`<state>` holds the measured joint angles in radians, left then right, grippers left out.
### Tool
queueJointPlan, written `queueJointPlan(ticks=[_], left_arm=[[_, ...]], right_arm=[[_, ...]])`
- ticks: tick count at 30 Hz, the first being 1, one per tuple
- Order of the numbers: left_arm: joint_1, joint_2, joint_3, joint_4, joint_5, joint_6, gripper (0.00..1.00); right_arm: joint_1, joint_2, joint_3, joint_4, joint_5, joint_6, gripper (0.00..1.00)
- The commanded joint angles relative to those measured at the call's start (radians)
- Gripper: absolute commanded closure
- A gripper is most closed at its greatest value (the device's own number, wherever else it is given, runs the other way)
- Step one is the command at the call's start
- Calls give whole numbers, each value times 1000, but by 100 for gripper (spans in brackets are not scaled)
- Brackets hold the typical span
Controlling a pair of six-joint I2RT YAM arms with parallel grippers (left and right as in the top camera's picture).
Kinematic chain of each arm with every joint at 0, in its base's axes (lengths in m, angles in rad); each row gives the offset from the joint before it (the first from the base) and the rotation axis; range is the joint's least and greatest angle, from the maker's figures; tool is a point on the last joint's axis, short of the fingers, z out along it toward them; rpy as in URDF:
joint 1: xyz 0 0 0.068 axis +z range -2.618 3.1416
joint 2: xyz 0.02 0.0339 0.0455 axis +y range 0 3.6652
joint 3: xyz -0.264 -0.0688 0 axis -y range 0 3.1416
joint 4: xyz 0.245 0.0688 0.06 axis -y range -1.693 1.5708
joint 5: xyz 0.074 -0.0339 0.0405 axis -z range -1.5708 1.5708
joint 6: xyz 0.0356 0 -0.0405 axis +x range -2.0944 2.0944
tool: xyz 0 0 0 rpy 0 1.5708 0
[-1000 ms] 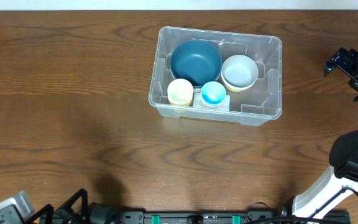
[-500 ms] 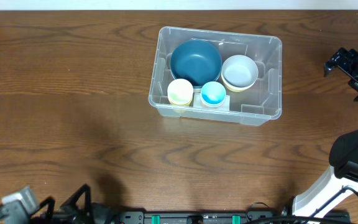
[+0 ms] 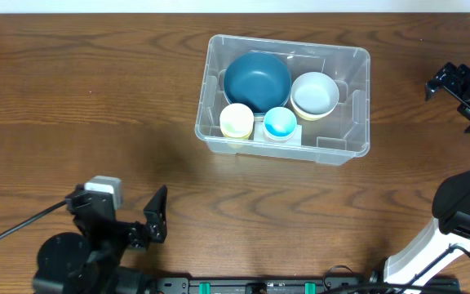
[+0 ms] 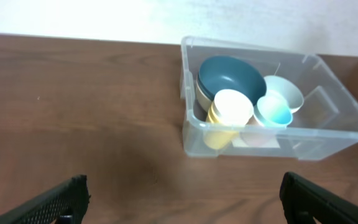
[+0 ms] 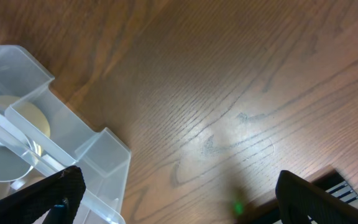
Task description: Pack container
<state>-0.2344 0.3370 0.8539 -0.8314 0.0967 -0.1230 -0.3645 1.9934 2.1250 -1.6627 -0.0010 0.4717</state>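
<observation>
A large rectangular clear plastic container (image 3: 343, 131) with rounded corners sits on the dark brown wooden table (image 3: 96, 98), towards the far side and somewhat right of centre. Four pieces of crockery stand inside it. A big dark teal round bowl (image 3: 256, 80) fills the far-left part, and a white round bowl (image 3: 314, 94) sits just beside it on the right. Along the near wall, a small pale yellow cup (image 3: 237, 120) and a small light blue cup (image 3: 280, 122) stand side by side in front of the teal bowl. A white label (image 3: 294, 135) shows under the blue cup on the container's base. The right-hand end of the container holds nothing but its moulded ridges.

The left end effector (image 3: 117, 214) hangs over the near-left part of the table, well apart from the container. In the left wrist view its black fingers (image 4: 61, 199) sit at the two lower corners, spread wide with only bare wood between them, and the container (image 4: 328, 124) lies ahead and to the right.

The right end effector (image 3: 457, 94) is at the table's right edge, level with the container but apart from it. It too is spread wide, pinching nothing. Its wrist view shows a corner of the container (image 5: 98, 168) at the left and bare table elsewhere.
</observation>
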Motion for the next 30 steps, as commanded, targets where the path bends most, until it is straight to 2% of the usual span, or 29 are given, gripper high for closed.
queueJointPlan(ticks=[1, 6, 10, 19, 25, 30], left_arm=[[72, -92, -100, 64, 95, 90, 2], [120, -237, -259, 179, 95, 110, 2], [122, -337, -383, 352, 95, 131, 2], [174, -335, -610, 764, 94, 139, 2], [201, -335, -753, 880, 94, 139, 2], [204, -336, -852, 908, 95, 153, 2]], right_arm=[[-2, -7, 0, -1, 4, 18, 1], [-2, -7, 0, -1, 4, 18, 1], [-2, -7, 0, -1, 4, 18, 1], [-2, -7, 0, -1, 4, 18, 1], [-2, -7, 0, -1, 4, 18, 1], [-2, -7, 0, -2, 4, 18, 1]])
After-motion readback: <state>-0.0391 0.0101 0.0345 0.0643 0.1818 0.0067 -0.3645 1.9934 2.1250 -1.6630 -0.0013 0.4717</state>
